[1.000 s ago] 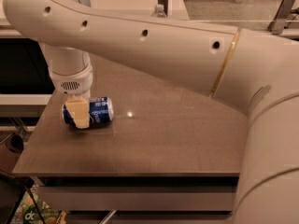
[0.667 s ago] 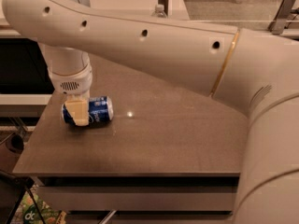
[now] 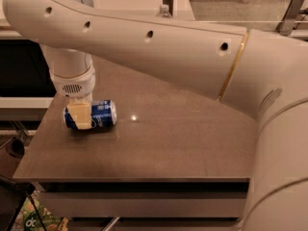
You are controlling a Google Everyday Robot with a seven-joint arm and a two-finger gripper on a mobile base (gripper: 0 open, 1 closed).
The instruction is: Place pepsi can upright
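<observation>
The pepsi can [image 3: 104,113] is blue with white lettering and lies on its side near the left edge of the brown table [image 3: 173,143]. Its silver ends point left and right. My gripper [image 3: 79,117] hangs from the white wrist [image 3: 72,83] and is down on the can's left half. A cream part of the gripper covers the front of the can. The can rests on the table.
My large white arm [image 3: 159,47] spans the upper part of the view from the right. The cap of a clear water bottle [image 3: 164,9] shows behind the arm. The table's left edge is close to the can. Below the front edge are a shelf and floor clutter.
</observation>
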